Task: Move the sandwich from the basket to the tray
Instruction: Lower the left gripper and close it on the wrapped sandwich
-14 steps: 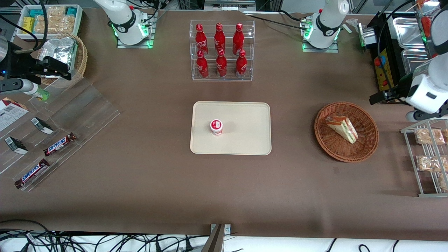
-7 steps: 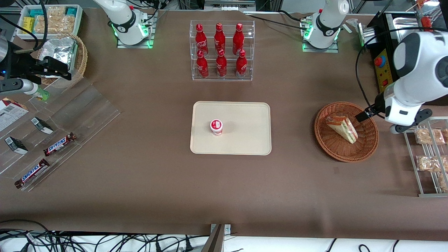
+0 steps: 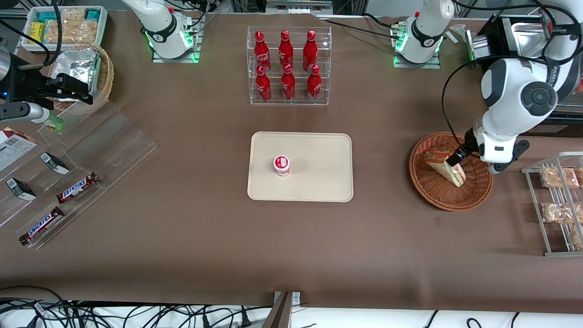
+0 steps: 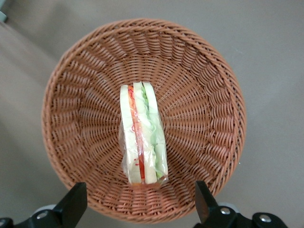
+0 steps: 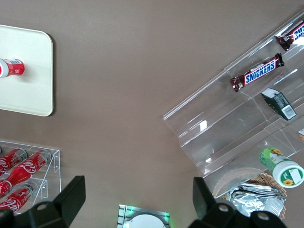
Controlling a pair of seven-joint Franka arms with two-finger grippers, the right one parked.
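Observation:
The sandwich (image 3: 445,166), a wrapped wedge with pale bread and red and green layers, lies in the round reddish-brown wicker basket (image 3: 473,196) toward the working arm's end of the table. It also shows in the left wrist view (image 4: 141,135), in the middle of the basket (image 4: 209,99). My left gripper (image 3: 457,157) hangs over the basket above the sandwich, open and empty; its fingers (image 4: 73,204) stand wide apart over the basket. The cream tray (image 3: 319,182) lies mid-table, well apart from the basket.
A small red-and-white cup (image 3: 281,165) stands on the tray. A clear rack of red bottles (image 3: 288,66) stands farther from the front camera than the tray. A wire rack of brown snacks (image 3: 558,200) is beside the basket. Candy bars (image 3: 77,187) lie toward the parked arm's end.
My left arm has come almost straight down over the basket, bringing the gripper closer to the sandwich. Sandwich, basket and tray have not moved.

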